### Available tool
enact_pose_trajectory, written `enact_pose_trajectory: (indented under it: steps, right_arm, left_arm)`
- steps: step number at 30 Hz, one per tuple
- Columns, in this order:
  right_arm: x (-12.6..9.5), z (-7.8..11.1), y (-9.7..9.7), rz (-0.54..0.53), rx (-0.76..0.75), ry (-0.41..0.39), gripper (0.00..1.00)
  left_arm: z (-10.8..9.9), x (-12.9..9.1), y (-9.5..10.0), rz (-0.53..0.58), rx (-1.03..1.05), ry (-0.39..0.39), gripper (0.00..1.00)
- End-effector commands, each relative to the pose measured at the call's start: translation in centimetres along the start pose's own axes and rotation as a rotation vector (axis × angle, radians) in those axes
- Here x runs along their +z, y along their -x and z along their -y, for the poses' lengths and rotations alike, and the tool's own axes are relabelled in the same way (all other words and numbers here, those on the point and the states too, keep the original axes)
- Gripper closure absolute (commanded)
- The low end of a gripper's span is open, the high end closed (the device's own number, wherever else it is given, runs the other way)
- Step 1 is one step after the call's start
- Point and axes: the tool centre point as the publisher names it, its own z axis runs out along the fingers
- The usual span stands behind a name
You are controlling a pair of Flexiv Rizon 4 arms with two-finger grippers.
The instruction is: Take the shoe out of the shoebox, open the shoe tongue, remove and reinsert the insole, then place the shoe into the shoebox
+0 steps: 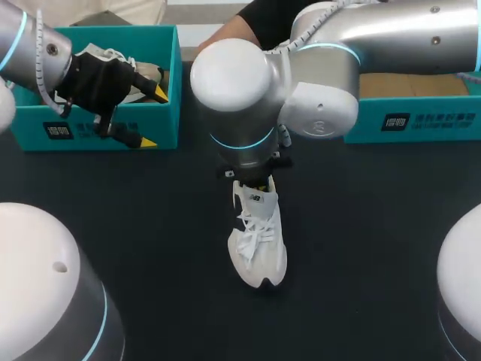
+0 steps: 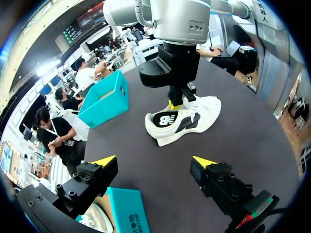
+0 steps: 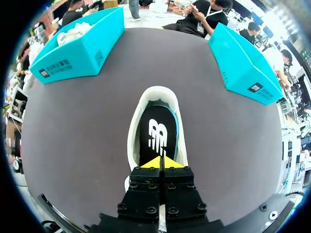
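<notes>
Your R gripper (image 3: 160, 162), tips pinched together, sat at the shoe (image 1: 259, 248) mouth, mid desk (image 1: 361, 226), prob. seating the insole (image 3: 156, 131). L gripper (image 2: 154, 162) hung wide by the far-left box (image 1: 34, 120), clear of it.

— Where is room lying open around the shoe (image 1: 257, 244)?

— I'm seeing bare table (image 1: 150, 248) running free along both its sides and past its toe. My right arm (image 1: 248, 83) is hanging over the shoe's far end, blocking any drop from above. The right gripper (image 3: 160, 163), tips pressed together, is filling its mouth.

— And the boxes?

— The left shoebox (image 1: 90, 135) is holding another shoe (image 1: 105, 54), and my left gripper (image 1: 155, 118), fingers spread, is hovering at its front wall. The right arm is covering the lane across to the right shoebox (image 1: 421, 124).
</notes>
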Motion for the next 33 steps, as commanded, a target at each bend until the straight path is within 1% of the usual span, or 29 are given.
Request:
enact_pose_trajectory:
  steps: [1,6,14,20,25,28,33]
  right_arm:
    - [0.9,0.2,0.0,-0.002,0.005,-0.003,1.00]
    - [1.7,0.1,0.4,0.014,0.006,-0.007,1.00]
    - [4.2,0.0,0.5,0.045,-0.010,-0.008,1.00]
    - [6.4,-0.1,-0.2,0.035,-0.022,-0.013,1.00]
    - [7.9,0.2,-0.8,0.025,-0.043,-0.033,1.00]
    - [7.6,0.1,-0.8,0.021,-0.057,-0.034,1.00]
    - [5.4,-1.1,-0.5,0.036,-0.084,0.012,1.00]
  left_arm:
    - [0.0,0.0,-0.1,0.000,0.001,0.003,0.00]
    - [0.0,0.0,-0.1,0.000,0.001,0.003,0.00]
    - [0.0,0.0,-0.1,0.000,0.001,0.003,0.00]
    - [0.0,0.0,-0.1,0.000,0.001,0.003,0.00]
    - [0.0,0.0,-0.1,0.000,0.001,0.003,0.00]
    - [0.0,0.0,-0.1,0.000,0.001,0.003,0.00]
    - [0.0,0.0,-0.1,0.000,0.001,0.003,0.00]
